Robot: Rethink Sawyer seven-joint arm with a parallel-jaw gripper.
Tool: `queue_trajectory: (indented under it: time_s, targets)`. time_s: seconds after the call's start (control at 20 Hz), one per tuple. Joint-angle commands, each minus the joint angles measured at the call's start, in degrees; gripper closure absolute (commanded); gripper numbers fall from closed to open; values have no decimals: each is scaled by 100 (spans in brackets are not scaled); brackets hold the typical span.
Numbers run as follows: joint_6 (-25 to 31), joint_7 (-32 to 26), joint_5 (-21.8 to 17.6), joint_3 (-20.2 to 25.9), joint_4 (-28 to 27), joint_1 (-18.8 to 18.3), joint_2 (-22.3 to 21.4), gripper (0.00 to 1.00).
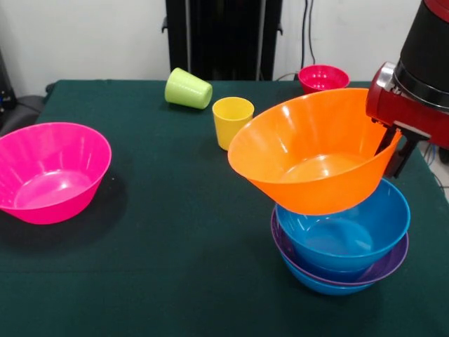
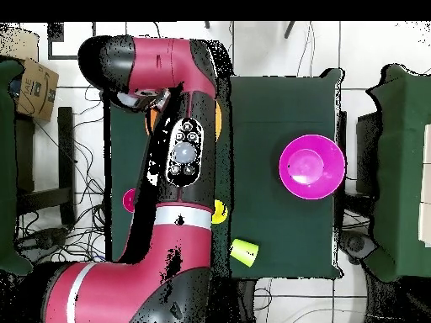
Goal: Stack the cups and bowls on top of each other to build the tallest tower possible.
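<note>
gripper (image 1: 394,151) clamping tilted orange bowl (image 1: 316,154) over blue bowl (image 1: 344,228)

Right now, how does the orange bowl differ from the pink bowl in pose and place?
The orange bowl is tilted, held at its rim by the claw, and hangs over the blue bowl of the stack; the pink bowl sits upright and alone on the table. The orange bowl is at the front view's right, the pink at its left. Both are large, glossy, round and empty.
</note>
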Motion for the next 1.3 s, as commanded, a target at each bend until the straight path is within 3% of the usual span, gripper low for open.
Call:
queue_trajectory:
  time_s: [0.05,0.7,1.3]
  targets:
    - [463,732,21,236,-197,10,35,100]
    - [508,718,46,241,-589,-58,284,100]
    - [285,750,-17,202,-477,15,352,100]
